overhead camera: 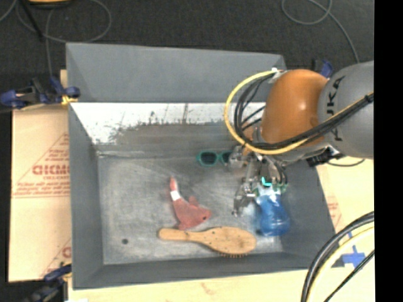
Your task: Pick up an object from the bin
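A KUKA arm (352,115), its wrist under a rounded orange cover (293,109) looped with yellow and black cables, reaches from the right into a grey metal bin (85,168) standing on light brown cardboard. Thin black cords (308,8) curl over the dark floor beyond the bin. The bin's flat bottom is dull and scuffed, and pale scrape marks run across its far wall.

Four loose things lie in the bin, one of each kind. One pair of teal-green plastic sunglasses (211,158) sits at the far side, right of centre. One crumpled salmon-red scrap of soft material (189,211) lies near the middle. One wooden oval hairbrush (211,238) rests just nearer than the scrap, lying left to right with its handle to the left, along the near wall. One blue translucent plastic bottle (273,216) sits in the near right corner, just right of the brush head. A small dark speck (124,241) marks the floor at the near left.

The gripper (255,201) hangs low over the right side of the bin, at the bottle's far end. From this angle it cannot be told whether it is spread or closed, or whether it touches the bottle.
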